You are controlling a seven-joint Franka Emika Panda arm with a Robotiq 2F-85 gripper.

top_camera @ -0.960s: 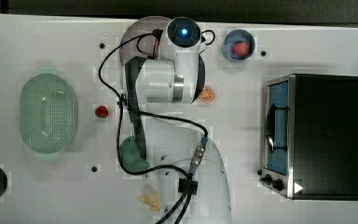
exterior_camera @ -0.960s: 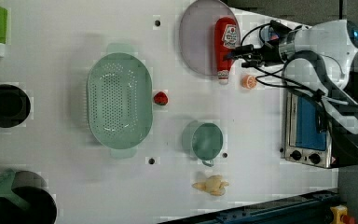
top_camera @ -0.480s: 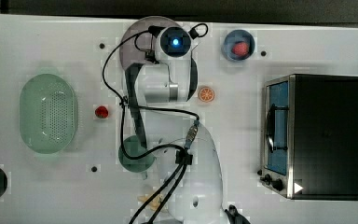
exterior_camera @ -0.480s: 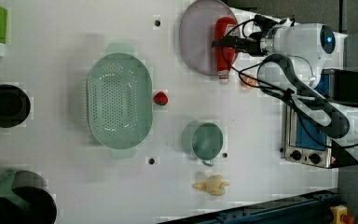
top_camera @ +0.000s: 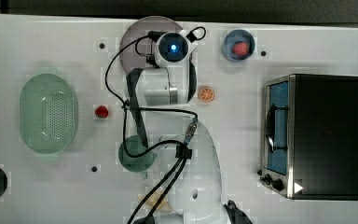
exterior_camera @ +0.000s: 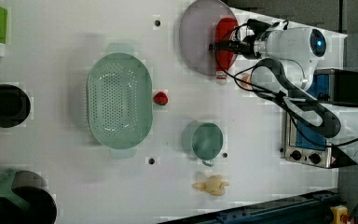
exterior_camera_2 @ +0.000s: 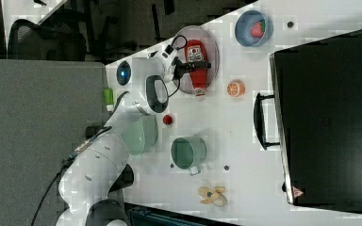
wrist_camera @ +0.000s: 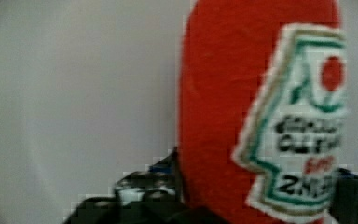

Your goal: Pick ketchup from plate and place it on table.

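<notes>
Over the last second our end effector has come down from beside the dull mauve-grey round plate and now straddles the slim red ketchup bottle lying there. Its fingers flank the bottle and are narrowing, not yet clamped; we judge lifting to the white worktop comes next.

One ketchup, one plate, one basket, one green mug, one oven.

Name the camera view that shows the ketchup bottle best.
The right view: the ketchup lies whole on the plate, label and white cap visible. In the left view the gripper crosses it. In the top view the arm covers it. The wrist view has a close-up of its label.
</notes>
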